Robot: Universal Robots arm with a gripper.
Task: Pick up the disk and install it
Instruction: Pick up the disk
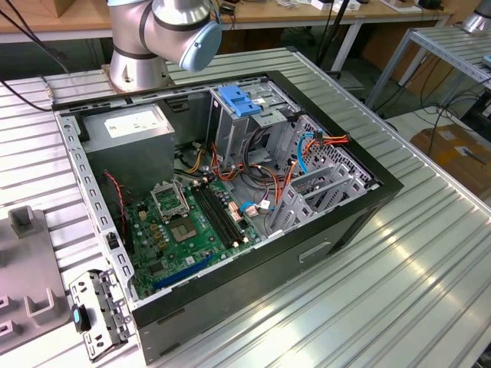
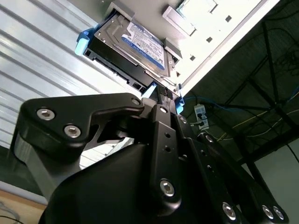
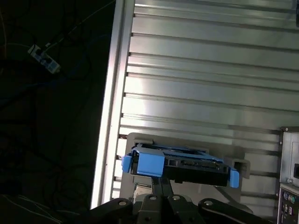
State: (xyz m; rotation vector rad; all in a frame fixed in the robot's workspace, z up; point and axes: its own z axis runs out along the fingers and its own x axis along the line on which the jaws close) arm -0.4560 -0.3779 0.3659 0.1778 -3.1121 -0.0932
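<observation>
**Exterior view, then the two wrists: disk [image 2: 135, 44] held above its holder [image 2: 122, 7], claw [image 2: 163, 95] right at its end**

In the exterior view, an open black case [image 1: 345, 230] lies on its side on the ribbed metal table [image 1: 414, 291]. Inside it sit a green board [image 1: 184, 230] and, toward the far end, a grey supply box [image 1: 126, 126]. A tall metal cage [image 1: 253, 130] beside them has a blue latch [image 1: 239, 101] on top. Orange, red and blue cables spill between the cage and the board. The arm [image 1: 165, 31] stands on the table just behind the case, and its grey and blue joint hangs over the case's far rim.

In the second wrist view, the disk hangs, label showing, above a pale grey holder on the table [image 2: 37, 51], close to the table's edge. Blue frame shows at both of the disk's near corners. The black claw comes right up to the disk's connector end, between those two corners. It is clenched.

In the first wrist view, the disk [image 3: 187, 165] is seen end on: a dark slab with blue frame at each side, held above the grey holder [image 3: 140, 139] on the table [image 3: 210, 70]. Past the table's edge there is dark floor and loose cable. The claw [image 3: 160, 182] rises to the underside of the blue corner. It looks to meet the corner, though I cannot tell whether it grips.
</observation>
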